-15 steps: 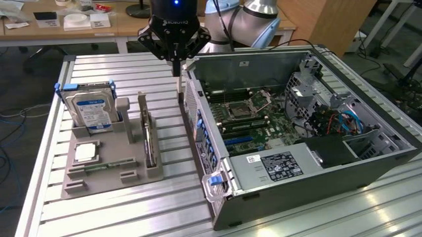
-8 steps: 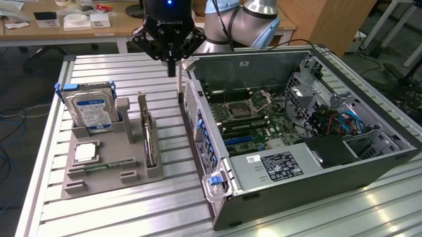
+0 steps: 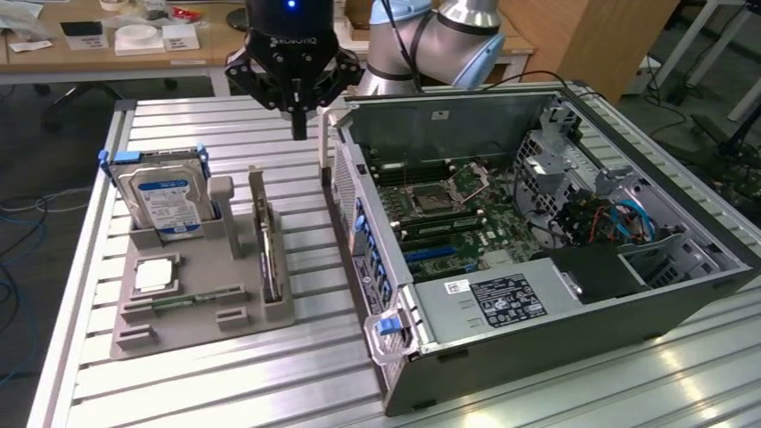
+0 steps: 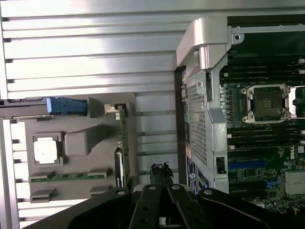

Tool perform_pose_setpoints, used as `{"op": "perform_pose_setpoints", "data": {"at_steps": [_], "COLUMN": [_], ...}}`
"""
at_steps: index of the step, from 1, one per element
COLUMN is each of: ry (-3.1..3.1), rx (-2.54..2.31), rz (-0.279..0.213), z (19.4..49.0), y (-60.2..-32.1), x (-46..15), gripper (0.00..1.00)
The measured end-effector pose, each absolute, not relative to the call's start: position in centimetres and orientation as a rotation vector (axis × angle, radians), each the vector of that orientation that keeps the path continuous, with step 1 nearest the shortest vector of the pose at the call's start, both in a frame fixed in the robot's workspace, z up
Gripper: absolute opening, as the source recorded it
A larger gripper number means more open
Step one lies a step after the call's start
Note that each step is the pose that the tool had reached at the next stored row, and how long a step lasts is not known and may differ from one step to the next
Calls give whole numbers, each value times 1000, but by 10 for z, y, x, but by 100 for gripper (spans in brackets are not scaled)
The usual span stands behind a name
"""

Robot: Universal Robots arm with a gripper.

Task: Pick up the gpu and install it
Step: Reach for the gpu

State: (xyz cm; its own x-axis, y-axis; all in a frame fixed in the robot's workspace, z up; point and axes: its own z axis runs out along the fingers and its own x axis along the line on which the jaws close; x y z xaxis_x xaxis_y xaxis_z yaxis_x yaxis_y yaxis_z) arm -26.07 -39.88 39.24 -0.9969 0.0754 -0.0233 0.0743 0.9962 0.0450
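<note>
Gripper (image 4: pixel 161 177) pinched together, hanging over the slatted table (image 4: pixel 71 52) strip btwn the grey holder (image 4: pixel 76 121) and open PC case (image 4: pixel 200 119). Gpu (image 4: pixel 122 138) stands on edge in a slot at the holder's case-side edge. Square chip (image 4: pixel 46 150) lies flat and RAM stick (image 4: pixel 66 177) stands on edge in the holder. CPU socket (image 4: pixel 267 102) shows on the mobo.

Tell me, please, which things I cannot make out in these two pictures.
- gpu: exterior view, stands on edge in the gray holder, so its face is hidden.
- hard drive: exterior view, label print too small to read.
- gripper: wrist view, body cut off by the picture's edge.
</note>
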Motion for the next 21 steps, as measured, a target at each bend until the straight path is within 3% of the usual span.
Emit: {"op": "perform_pose_setpoints", "data": {"at_steps": [21], "ry": [3114], "rx": [117], "rz": [69], "z": [392], "y": [-401], "x": [-293], "gripper": [11]}}
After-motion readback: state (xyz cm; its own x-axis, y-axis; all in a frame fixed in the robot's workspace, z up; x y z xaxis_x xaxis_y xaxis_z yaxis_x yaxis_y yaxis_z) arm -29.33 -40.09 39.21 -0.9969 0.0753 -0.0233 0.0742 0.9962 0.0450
